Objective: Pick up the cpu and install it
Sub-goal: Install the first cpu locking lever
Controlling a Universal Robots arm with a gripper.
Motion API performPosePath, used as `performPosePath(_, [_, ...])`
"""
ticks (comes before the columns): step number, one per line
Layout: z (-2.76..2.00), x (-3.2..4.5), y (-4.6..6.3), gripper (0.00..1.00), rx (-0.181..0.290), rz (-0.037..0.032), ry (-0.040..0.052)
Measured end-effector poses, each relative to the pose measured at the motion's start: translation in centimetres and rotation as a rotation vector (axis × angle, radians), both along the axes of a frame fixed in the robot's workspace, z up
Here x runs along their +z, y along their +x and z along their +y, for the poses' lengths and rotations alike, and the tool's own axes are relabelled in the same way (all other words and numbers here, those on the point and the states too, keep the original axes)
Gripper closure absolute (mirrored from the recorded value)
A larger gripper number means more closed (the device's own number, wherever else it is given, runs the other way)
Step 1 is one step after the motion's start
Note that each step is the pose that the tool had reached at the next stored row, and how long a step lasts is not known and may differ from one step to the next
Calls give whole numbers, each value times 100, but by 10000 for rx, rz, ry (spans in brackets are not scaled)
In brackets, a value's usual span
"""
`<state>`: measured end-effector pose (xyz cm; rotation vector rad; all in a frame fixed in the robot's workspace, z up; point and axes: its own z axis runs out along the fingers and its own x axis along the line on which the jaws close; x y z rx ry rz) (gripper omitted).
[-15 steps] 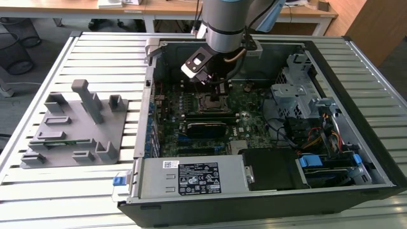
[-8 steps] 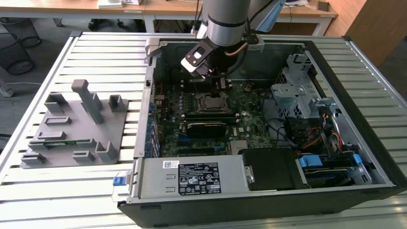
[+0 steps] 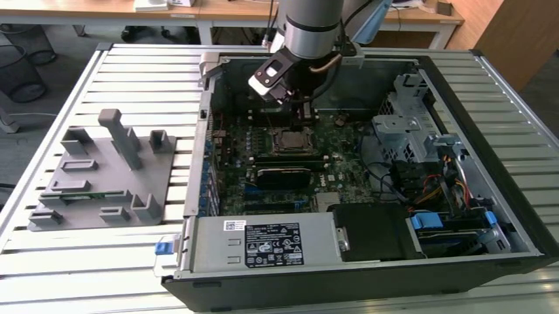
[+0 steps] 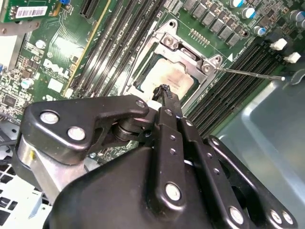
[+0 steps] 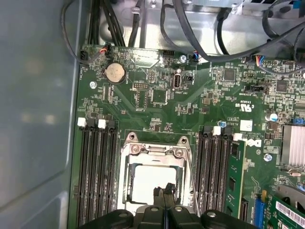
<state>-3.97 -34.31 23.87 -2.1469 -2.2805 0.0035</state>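
The cpu (image 5: 145,181) lies flat inside the motherboard's socket frame (image 5: 153,150), its silver-grey top showing in both wrist views (image 4: 174,76). In the exterior view it sits in the middle of the open computer case (image 3: 291,139). My gripper (image 5: 164,192) hangs right over one edge of the cpu, its two black fingers pressed together with nothing between them. The fingertips (image 4: 165,91) are at or just above the chip; I cannot tell whether they touch it. The socket's thin metal lever (image 4: 248,73) sticks out beside the frame.
Black memory slots (image 5: 97,176) flank the socket on both sides, and a green memory stick (image 5: 236,176) stands in one. The case holds a power supply (image 3: 262,243) and a drive cage (image 3: 406,124). A grey fixture tray (image 3: 101,173) lies on the slatted table at the exterior view's left.
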Motion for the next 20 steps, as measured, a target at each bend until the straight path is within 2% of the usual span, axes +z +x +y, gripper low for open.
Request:
performPosePath(5, [1,111,0,89,0,-18,-1])
performPosePath(10, [1,127,0,89,40,-25,-91])
performPosePath(20, [2,127,0,89,1778,-35,-90])
